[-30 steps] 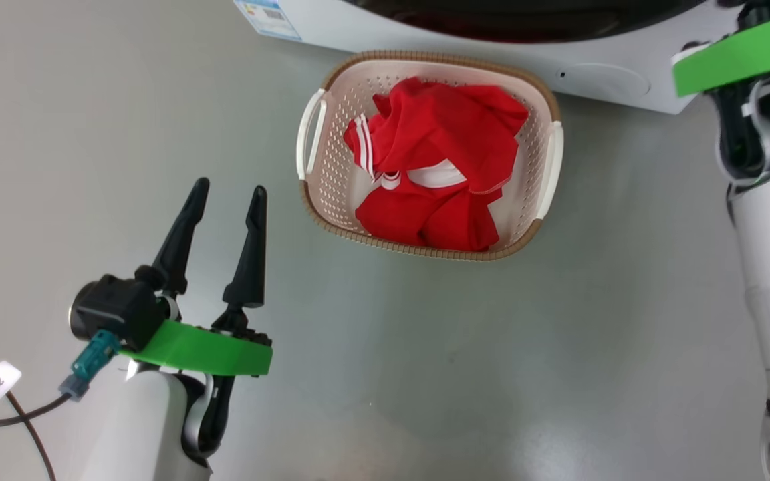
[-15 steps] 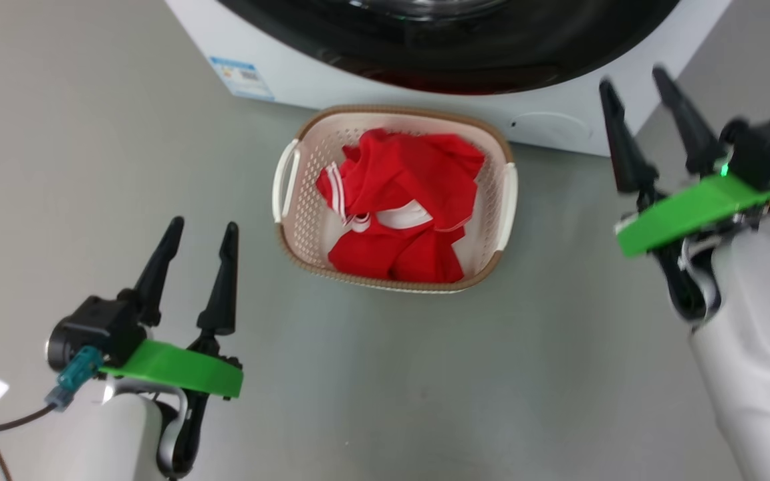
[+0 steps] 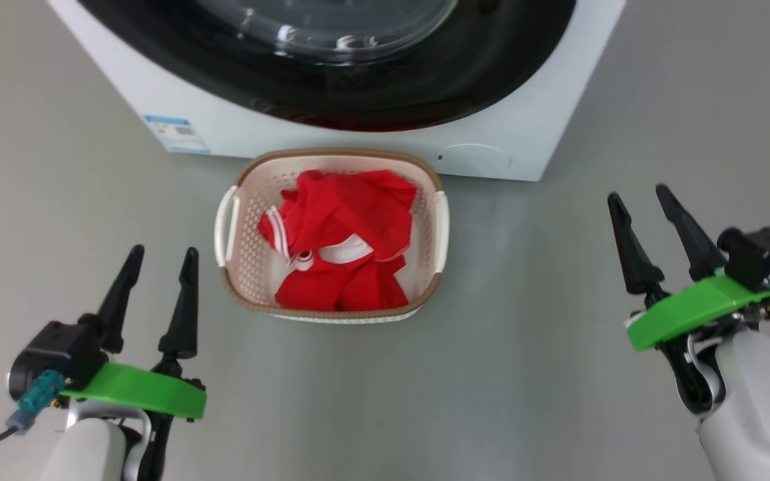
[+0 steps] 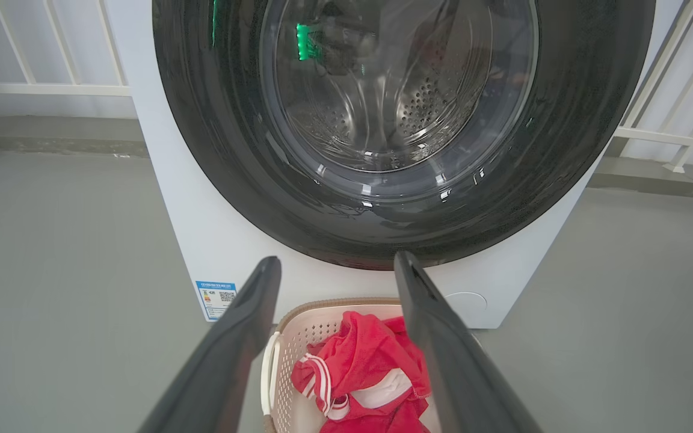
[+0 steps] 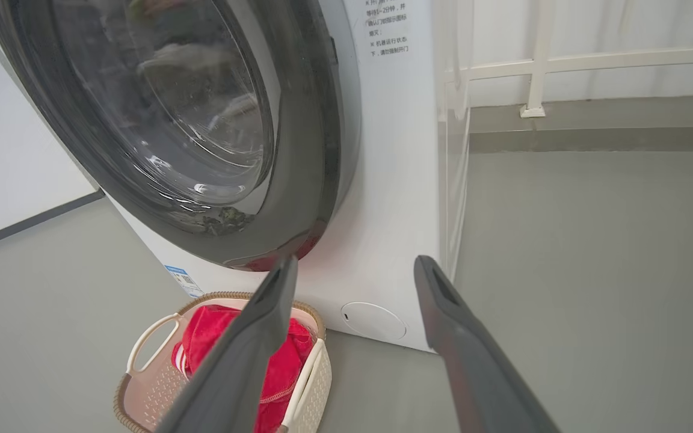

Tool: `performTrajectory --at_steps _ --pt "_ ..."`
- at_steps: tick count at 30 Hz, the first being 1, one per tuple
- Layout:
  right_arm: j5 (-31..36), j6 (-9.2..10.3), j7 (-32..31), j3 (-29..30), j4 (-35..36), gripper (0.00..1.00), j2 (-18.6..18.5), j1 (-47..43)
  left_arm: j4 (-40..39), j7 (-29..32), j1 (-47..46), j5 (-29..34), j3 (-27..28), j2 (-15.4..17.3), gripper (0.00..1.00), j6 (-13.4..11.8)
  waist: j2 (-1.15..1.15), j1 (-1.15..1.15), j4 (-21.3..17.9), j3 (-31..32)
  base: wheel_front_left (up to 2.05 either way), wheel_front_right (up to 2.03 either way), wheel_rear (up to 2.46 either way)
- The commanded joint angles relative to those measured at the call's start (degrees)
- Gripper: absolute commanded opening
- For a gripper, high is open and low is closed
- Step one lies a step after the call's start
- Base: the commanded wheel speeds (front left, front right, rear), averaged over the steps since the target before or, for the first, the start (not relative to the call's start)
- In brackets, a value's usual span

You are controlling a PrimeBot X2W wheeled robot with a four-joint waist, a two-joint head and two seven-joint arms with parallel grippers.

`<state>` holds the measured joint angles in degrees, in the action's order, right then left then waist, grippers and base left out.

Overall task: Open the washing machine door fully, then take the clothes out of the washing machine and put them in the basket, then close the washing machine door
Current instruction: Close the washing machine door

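Black-fingered left gripper [image 3: 164, 250]: low on the robot's left in the head view, its fingers spread wide with nothing between them and touching nothing.
Right gripper [image 3: 636, 192]: low on the robot's right, fingers likewise parted and empty, tips pointing away from the robot.
Floor [image 3: 525, 374]: smooth grey, running under everything here.
Basket [image 3: 231, 294]: stands on the floor between the two grippers and a little beyond their tips. It is near the left gripper and well apart from the right one.
Clothes [image 3: 345, 227]: red with white stripes, heaped inside the basket. In the left wrist view they show between and below that gripper's fingers, apart from them.
Washing machine [image 3: 525, 143]: white, directly behind the basket, whose far rim sits just beside its front; I cannot tell whether they touch. A blue label [image 3: 176, 133] sits low on the front, toward the robot's left.
Washing machine door [image 3: 425, 87]: glossy black ring around clear glass, lying flush against the front. It is beyond both grippers and neither touches it. The steel drum [image 4: 406, 120] shows through the glass.
Railing [image 4: 52, 89]: white bars behind the machine.
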<state>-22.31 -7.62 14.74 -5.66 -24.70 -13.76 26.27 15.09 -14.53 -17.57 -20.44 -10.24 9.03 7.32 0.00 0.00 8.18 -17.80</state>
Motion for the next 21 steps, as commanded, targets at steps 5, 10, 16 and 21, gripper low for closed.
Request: performTrajectory --at_steps 5,10,16,21 --pt "-0.4 0.13 0.3 0.3 2.3 1.0 0.5 -4.1 -0.1 -0.5 1.1 -0.3 3.8 2.3 1.0 0.2 0.0 0.0 -3.3 2.0 0.0 0.0 0.0" --pt "-0.4 0.13 0.3 1.3 3.3 1.0 0.9 -6.4 0.4 -0.5 1.8 0.6 5.4 2.6 1.0 0.2 0.0 0.0 -5.0 2.6 0.0 0.0 0.0" --pt "-0.4 0.13 0.3 2.1 4.4 1.0 1.1 -8.3 0.6 -0.5 3.2 1.3 6.8 2.6 1.0 0.2 0.0 0.0 -6.8 4.0 0.0 0.0 0.0" --pt "-0.6 0.13 0.3 2.7 5.0 1.0 1.5 -10.0 1.0 -0.5 4.6 0.9 7.2 2.8 1.0 0.2 0.0 0.0 -8.0 5.1 0.0 0.0 0.0"
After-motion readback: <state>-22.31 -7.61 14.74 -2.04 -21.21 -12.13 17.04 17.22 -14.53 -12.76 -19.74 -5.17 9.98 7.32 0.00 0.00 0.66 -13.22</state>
